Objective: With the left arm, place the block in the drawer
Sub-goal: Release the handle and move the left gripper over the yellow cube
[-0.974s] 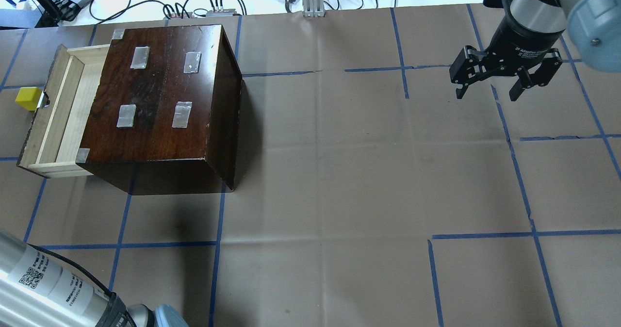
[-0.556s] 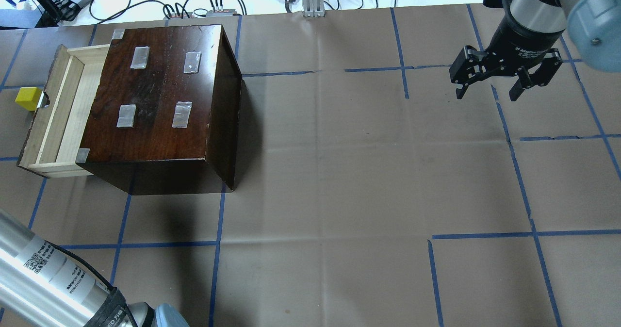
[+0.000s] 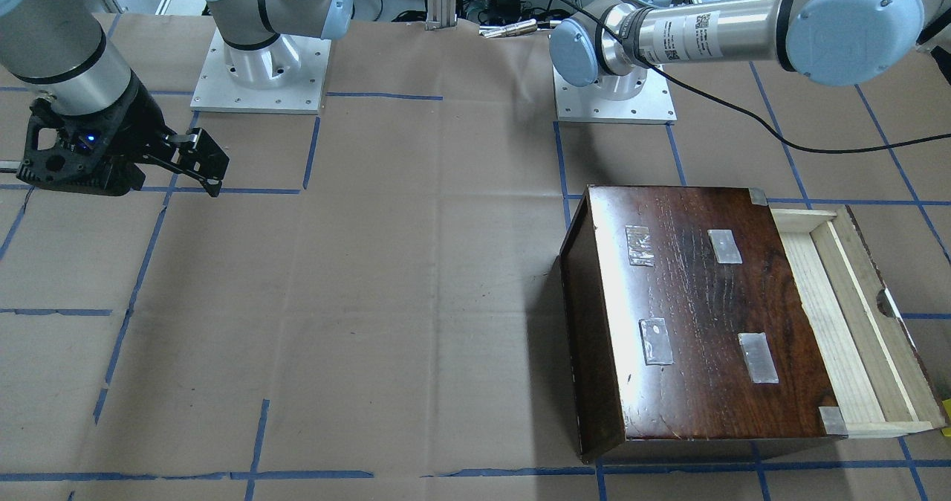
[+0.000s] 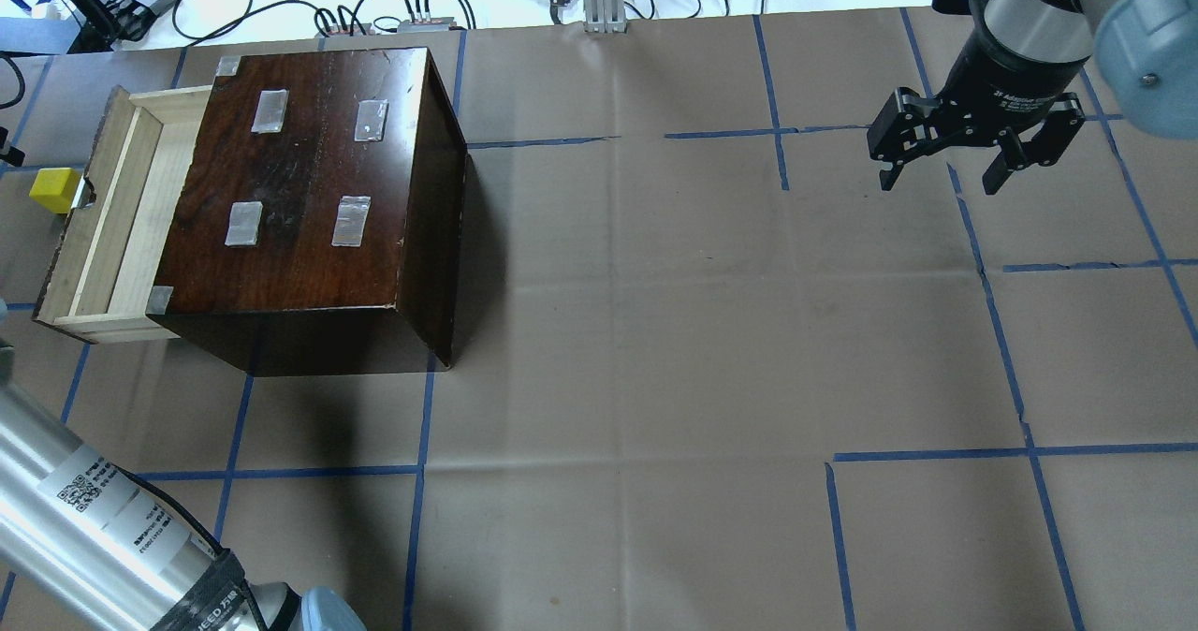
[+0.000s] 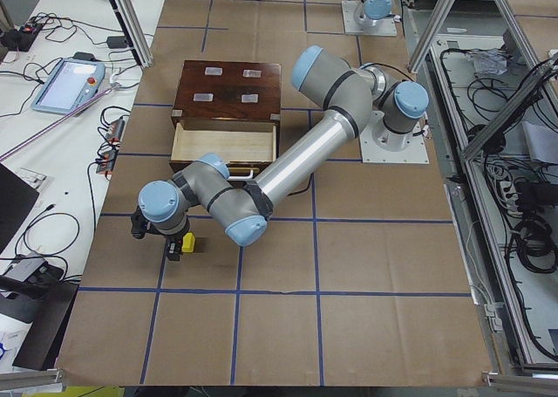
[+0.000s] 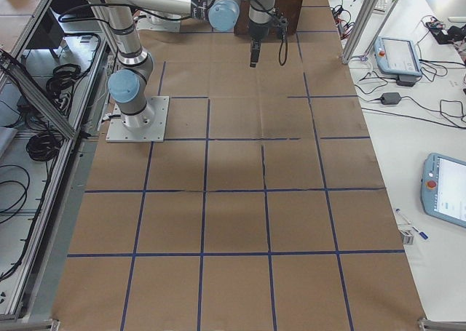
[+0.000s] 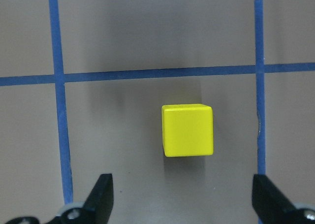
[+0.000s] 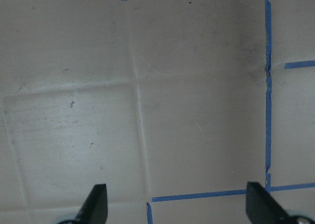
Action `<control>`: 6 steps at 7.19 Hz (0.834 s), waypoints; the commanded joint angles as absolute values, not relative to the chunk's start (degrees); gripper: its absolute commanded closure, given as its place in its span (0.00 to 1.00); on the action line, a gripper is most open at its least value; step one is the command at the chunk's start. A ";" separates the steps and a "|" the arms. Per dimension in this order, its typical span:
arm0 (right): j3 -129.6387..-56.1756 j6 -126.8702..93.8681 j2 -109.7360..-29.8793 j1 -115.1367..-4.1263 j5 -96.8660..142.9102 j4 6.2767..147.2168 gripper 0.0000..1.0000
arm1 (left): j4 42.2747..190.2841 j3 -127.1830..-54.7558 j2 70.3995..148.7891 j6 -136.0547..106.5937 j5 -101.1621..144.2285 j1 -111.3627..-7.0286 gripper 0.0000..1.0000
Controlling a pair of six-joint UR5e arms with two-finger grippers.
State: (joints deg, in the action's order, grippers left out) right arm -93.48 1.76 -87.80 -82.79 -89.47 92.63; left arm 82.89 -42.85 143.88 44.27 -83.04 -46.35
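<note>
The yellow block (image 4: 53, 189) lies on the table just outside the drawer's dark front panel, and shows in the left wrist view (image 7: 188, 130). The pale wood drawer (image 4: 122, 210) is pulled out of the dark box and holds nothing that I can see. My left gripper (image 7: 183, 200) is open and hangs over the block, which lies apart from its fingers and a little beyond the tips. In the exterior left view the left gripper (image 5: 171, 240) hovers right at the block (image 5: 187, 242). My right gripper (image 4: 941, 182) is open and empty, far from the drawer.
The dark glossy box casing (image 4: 318, 182) with tape patches on top stands at the table's left. The left arm's forearm (image 4: 94, 528) crosses the near left corner. Blue tape lines grid the brown paper. Cables and gear lie beyond the far edge.
The left arm's forearm has shifted up and slightly to the right in the overhead view, and a bit of black cable now shows at the left edge. Block, drawer and right arm are unmoved.
</note>
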 commanded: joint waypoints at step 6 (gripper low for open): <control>-93.52 1.76 -87.80 -82.79 -89.47 92.64 0.00 | 77.08 -42.63 150.12 42.54 -84.11 -48.16 0.01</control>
